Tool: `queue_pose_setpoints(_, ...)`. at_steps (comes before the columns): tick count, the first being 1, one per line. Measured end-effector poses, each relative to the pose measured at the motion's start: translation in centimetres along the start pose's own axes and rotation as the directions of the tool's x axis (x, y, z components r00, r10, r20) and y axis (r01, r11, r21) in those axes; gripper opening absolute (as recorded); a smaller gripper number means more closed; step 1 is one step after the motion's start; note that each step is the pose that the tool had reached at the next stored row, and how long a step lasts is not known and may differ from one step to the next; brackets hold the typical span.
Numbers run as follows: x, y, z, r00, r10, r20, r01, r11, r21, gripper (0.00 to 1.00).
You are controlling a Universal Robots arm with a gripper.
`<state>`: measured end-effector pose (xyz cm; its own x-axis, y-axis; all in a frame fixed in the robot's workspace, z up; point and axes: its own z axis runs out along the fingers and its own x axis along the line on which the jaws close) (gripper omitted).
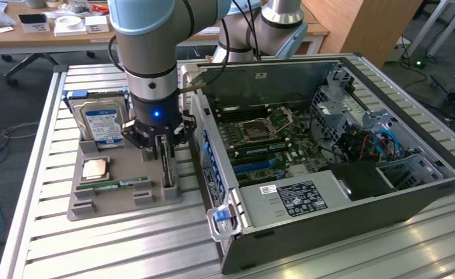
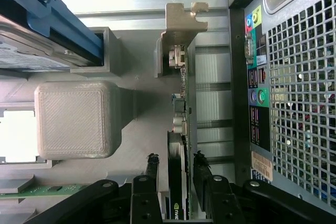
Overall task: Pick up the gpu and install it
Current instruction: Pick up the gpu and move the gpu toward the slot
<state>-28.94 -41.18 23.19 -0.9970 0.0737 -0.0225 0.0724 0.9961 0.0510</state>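
Ext view: gripper [image 1: 164,156] sits low over the gpu [image 1: 167,171]. Card stands on edge in its slot of the grey holder [image 1: 111,202], on the side nearest the open PC case [image 1: 329,232]. Hdd [image 1: 103,123] stands in another slot, apart from it. Card looks seated, not lifted.

Wrist view: fingers [image 2: 152,167] straddle the gpu [image 2: 176,150] across its thickness. Jaws spread: thin gap on one side, other side touching or v close. Not pinching imo. Metal bracket [image 2: 181,24] is at the far end, clear of the fingers.

For a good grasp: centre jaws on the card so closing doesn't tip it. Pads on flat faces, not on edge components. Firm squeeze, then lift in line w/ the slot, no twist.
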Motion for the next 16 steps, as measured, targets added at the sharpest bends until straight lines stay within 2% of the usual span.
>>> queue_pose_setpoints(16,-0.08,-0.01,0.0,1.0,0.0,0.0,0.0,1.0,0.0,0.39)
